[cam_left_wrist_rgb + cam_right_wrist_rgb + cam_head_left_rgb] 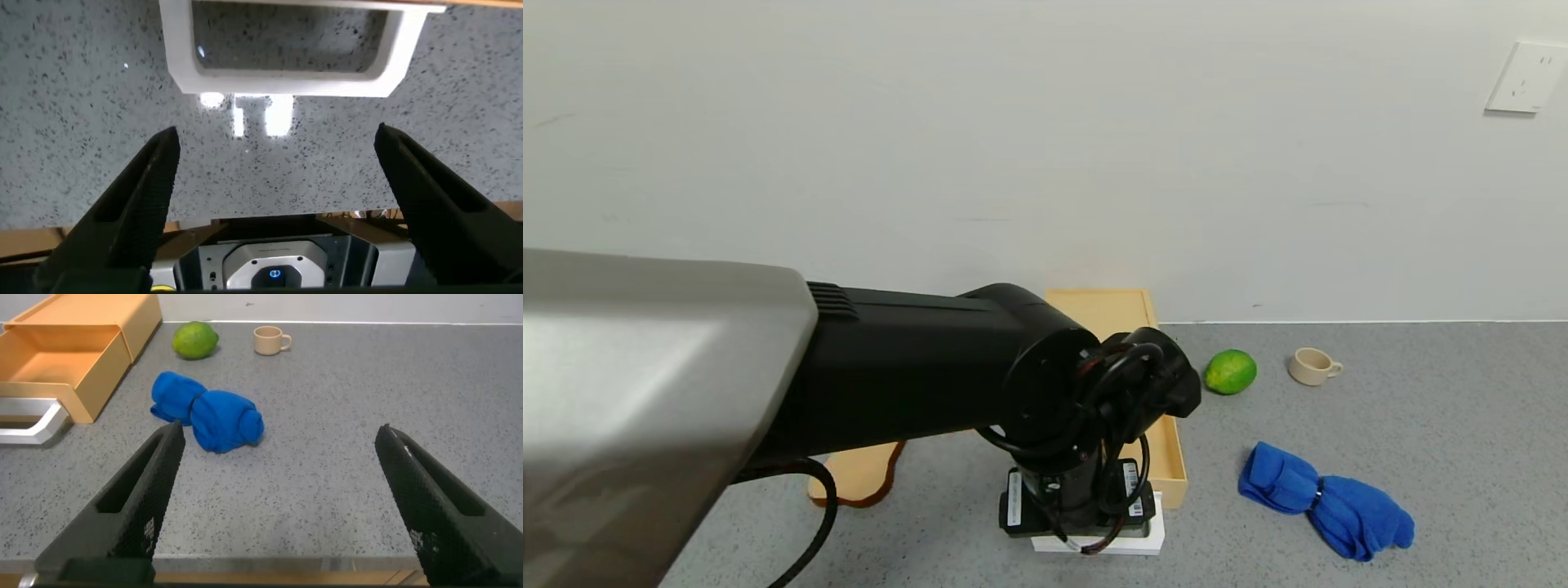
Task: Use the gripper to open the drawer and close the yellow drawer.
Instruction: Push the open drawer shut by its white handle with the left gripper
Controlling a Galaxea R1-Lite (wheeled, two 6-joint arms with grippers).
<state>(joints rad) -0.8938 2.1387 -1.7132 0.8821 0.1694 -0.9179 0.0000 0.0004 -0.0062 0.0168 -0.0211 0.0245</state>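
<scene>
The yellow drawer [61, 363] stands pulled out of its flat matching box [1103, 306], with its inside showing in the right wrist view. Its white loop handle [282, 49] points toward the table's front edge. My left gripper [278, 135] hangs over the counter just short of that handle, open wide, with nothing between its fingers. In the head view the left arm's wrist covers most of the drawer; only the tray's right wall [1172, 457] and part of the handle [1147, 545] show. My right gripper [279, 431] is open and empty, well above the counter to the right of the drawer.
A green lime [1230, 371] and a small beige cup [1312, 366] sit to the right of the box near the wall. A rolled blue cloth [1327, 500] lies right of the drawer's front. A slice of bread with a brown edge [858, 478] lies to the left.
</scene>
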